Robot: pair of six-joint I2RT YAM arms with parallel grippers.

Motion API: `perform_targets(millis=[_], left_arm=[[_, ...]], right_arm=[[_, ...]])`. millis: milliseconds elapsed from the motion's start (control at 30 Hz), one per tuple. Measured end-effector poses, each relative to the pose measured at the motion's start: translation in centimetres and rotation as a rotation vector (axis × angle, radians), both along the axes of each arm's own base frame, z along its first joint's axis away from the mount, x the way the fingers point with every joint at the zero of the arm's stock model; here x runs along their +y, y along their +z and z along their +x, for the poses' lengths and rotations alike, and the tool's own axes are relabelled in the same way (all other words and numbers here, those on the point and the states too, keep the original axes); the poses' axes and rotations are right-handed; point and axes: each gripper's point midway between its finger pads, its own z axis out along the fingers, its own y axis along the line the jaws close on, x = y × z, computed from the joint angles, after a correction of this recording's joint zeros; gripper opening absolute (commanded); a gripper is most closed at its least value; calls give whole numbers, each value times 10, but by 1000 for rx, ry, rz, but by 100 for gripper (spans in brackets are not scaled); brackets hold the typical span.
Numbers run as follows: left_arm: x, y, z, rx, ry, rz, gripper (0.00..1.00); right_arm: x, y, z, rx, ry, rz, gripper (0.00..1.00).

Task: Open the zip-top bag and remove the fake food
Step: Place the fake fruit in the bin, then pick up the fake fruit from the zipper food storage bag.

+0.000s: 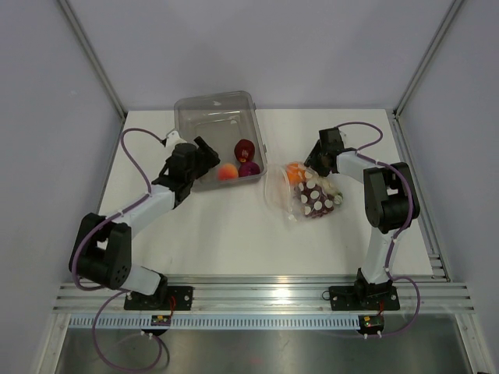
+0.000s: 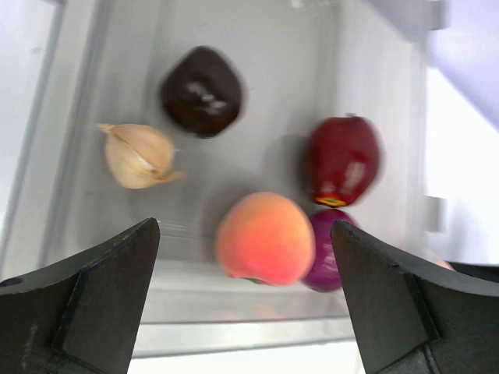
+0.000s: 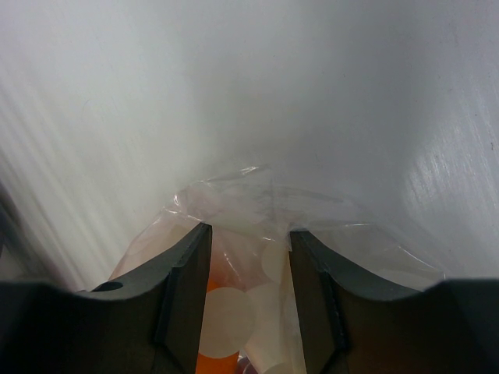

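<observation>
The emptying looks partly done: a peach (image 2: 265,238) and other fake food (image 2: 341,160) lie in the bin (image 1: 214,101), and more shows inside the bag (image 1: 308,199). The left gripper (image 2: 245,234) hangs wide open and empty just above the peach. The right gripper (image 3: 249,234), narrowed, stands part open at the bag's rim. The next move probably calls for the left gripper to cross to the bag, well apart from it, and reach in for the orange piece (image 1: 295,172).
</observation>
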Motion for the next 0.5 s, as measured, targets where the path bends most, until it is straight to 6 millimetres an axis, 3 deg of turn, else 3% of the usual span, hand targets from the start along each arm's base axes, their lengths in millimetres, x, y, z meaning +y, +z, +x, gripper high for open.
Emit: perform_targets(millis=[233,367,433,500], left_arm=[[-51,27,-23,-90,-132,-44,91],[-83,21,-41,-98,-229,-72,91],[-88,14,-48,-85,-249,-79,91],[-92,8,-53,-75,-266,-83,91]], right_arm=[[-1,2,-3,0,-6,4,54],[-1,9,-6,-8,-11,11,61],[-1,15,-7,-14,-14,15,74],[-1,21,-8,-17,-17,18,77]])
